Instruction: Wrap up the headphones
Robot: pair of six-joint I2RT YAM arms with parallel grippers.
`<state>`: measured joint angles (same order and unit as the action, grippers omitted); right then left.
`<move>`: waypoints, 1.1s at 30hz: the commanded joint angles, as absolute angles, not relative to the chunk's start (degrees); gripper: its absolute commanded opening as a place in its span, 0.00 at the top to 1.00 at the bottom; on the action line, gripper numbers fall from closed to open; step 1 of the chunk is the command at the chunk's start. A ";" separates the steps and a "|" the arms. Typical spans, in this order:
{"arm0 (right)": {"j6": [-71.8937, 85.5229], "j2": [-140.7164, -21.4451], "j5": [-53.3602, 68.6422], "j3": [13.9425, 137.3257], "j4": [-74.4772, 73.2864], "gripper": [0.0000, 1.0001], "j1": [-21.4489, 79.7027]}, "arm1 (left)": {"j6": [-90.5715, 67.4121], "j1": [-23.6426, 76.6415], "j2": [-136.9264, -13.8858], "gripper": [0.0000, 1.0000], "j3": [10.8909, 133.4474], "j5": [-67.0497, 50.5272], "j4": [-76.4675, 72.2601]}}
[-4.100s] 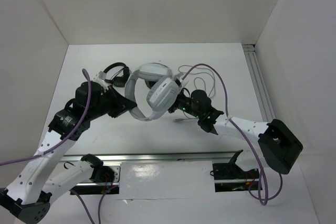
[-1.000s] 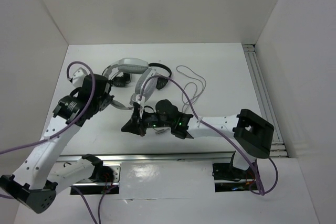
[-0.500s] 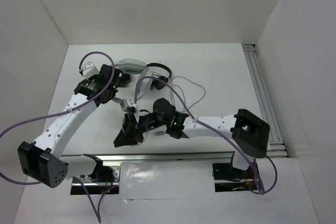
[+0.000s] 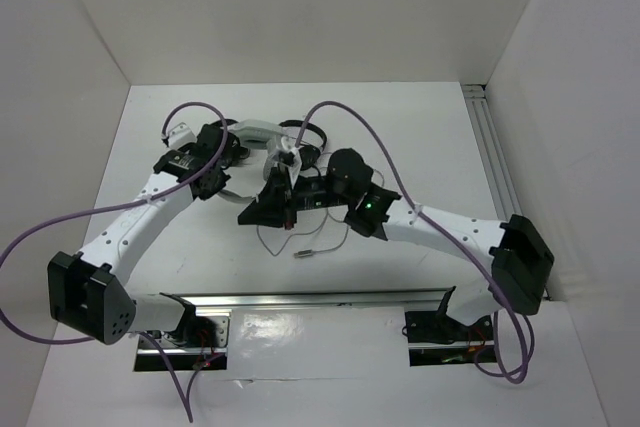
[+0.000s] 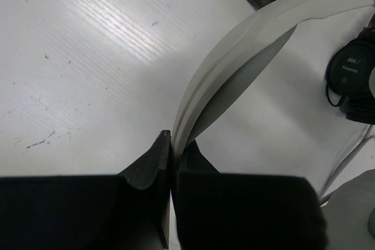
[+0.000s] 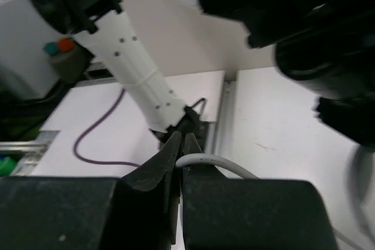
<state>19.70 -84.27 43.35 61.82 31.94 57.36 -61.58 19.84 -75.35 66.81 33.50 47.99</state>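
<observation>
headphones (image 4: pixel 255 130): I see them toward the back left of the table (image 4: pixel 430 137), next to the small black headphones (image 5: pixel 351 74).
left gripper (image 5: pixel 171 144): jaws pinched tight on the edge of the wide pale band (image 5: pixel 234 57), which arches away from them.
right gripper (image 6: pixel 179 144): jaws almost together, nipping the thin cable (image 6: pixel 214 161).
cable: my top view shows it trailing loose over the table, with the plug (image 4: pixel 303 253) lying on the near side.
</observation>
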 commanded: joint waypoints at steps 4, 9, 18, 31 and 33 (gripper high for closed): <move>2.51 -77.43 33.76 74.69 10.67 1.00 53.28 | -54.62 19.16 -73.74 1.00 61.88 30.77 38.34; -12.10 -85.41 33.06 91.99 -20.82 1.00 49.31 | -42.12 22.14 -73.83 1.00 59.77 22.17 35.24; -23.99 -96.94 30.08 114.77 -51.49 1.00 43.42 | -27.25 28.03 -80.50 1.00 68.55 23.37 47.89; -22.15 -79.74 -23.10 87.91 -9.29 1.00 53.88 | -22.15 30.05 -77.44 1.00 68.39 24.02 49.58; -21.63 -79.19 -28.90 84.91 -4.59 0.97 53.88 | -22.15 32.16 -75.60 1.00 67.68 23.99 49.57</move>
<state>-21.12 -84.53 -11.64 86.37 -28.16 55.13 -25.54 29.69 -80.05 68.66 26.68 49.23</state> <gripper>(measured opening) 0.045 0.120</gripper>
